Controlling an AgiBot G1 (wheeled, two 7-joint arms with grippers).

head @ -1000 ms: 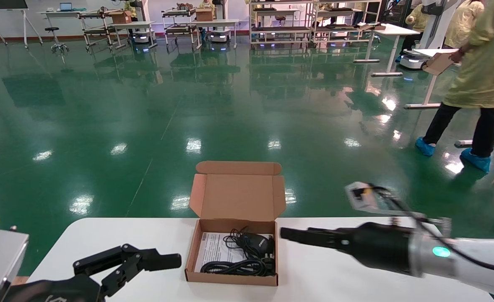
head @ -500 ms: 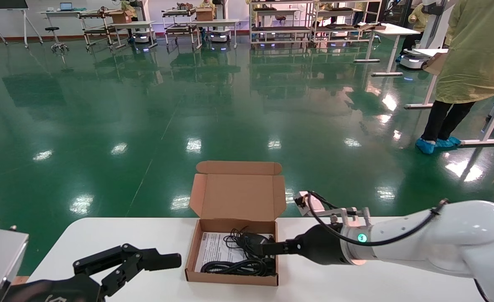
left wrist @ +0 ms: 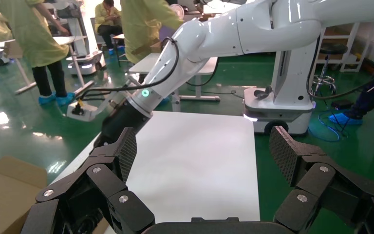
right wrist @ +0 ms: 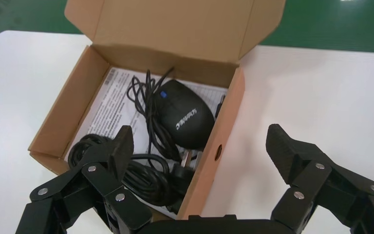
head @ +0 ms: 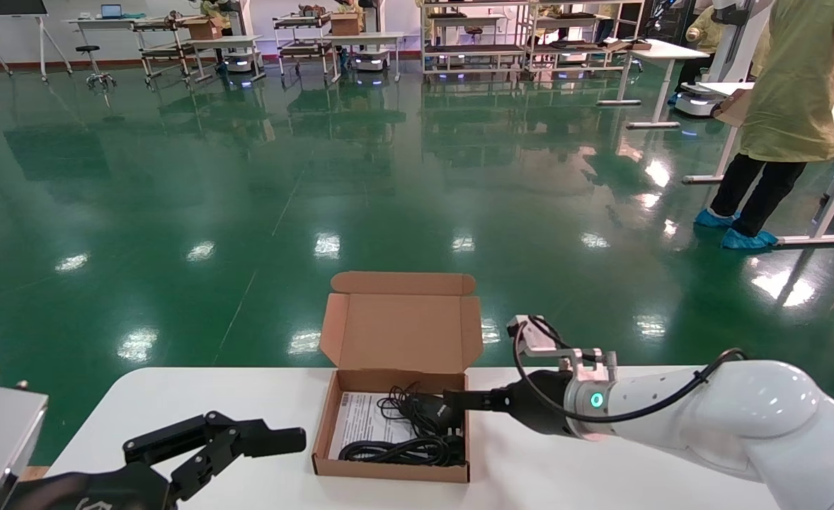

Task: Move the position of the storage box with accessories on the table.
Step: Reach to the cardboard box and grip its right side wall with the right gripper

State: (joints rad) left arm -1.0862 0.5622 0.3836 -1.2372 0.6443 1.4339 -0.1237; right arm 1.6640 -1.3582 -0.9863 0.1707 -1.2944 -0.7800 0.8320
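Observation:
The storage box (head: 389, 467) lies open near the far edge of the white table (head: 587, 474), its lid (head: 401, 329) standing up. Inside are the accessories: a black mouse (head: 427, 407), a thick cable bundle (head: 389, 451) and a printed sheet (head: 360, 421). My right gripper (head: 452, 404) is open and straddles the box's right wall (right wrist: 224, 131), one finger over the cable bundle (right wrist: 146, 178) beside the mouse (right wrist: 185, 117), the other over bare table (right wrist: 321, 87). My left gripper (head: 275, 443) rests open left of the box, holding nothing (left wrist: 204, 148).
The table's far edge runs just behind the box, with green floor beyond. A person in a yellow gown (head: 792, 106) stands at a desk far right. Racks and desks line the back wall. Bare table (left wrist: 195, 170) lies right of the box.
My right arm swung in from the right and came down over the box's right wall. The person stayed at the far right. The left arm and the box stayed put.

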